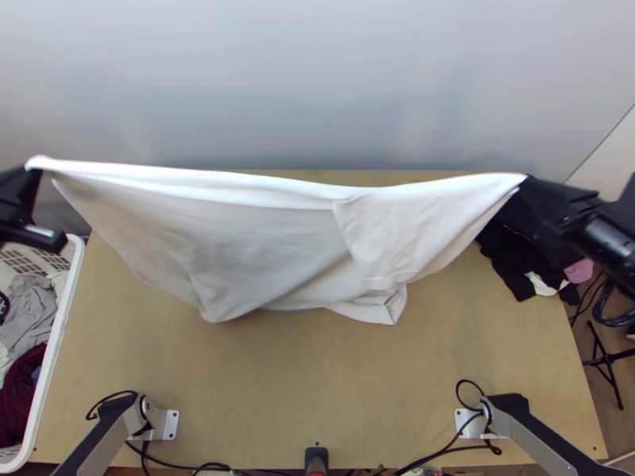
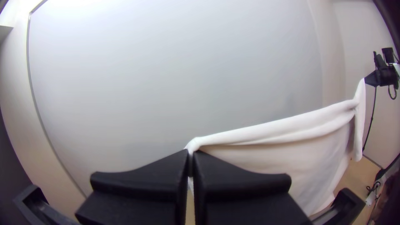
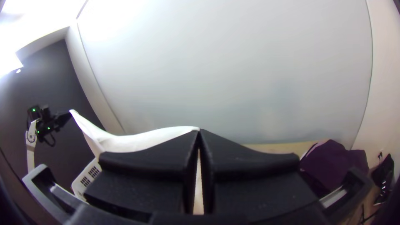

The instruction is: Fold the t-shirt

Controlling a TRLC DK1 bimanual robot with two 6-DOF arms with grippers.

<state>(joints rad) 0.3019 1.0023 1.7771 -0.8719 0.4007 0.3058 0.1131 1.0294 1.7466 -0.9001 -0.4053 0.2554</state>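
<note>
t-shirt (image 1: 262, 238) is stretched out over the tabletop (image 1: 317, 381), left gripper (image 2: 191, 155) and right gripper (image 3: 199, 132) fingers both clamped on it, so we'd lower evenly, pretty taut, to dodge creases.

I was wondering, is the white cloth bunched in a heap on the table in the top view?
No, the white cloth is stretched out wide, with one long edge taut between the two arms' jaws.

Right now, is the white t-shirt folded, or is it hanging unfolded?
Hanging unfolded: the white t-shirt is stretched between the left hand and the right hand, its lower part drooping loosely.
</note>
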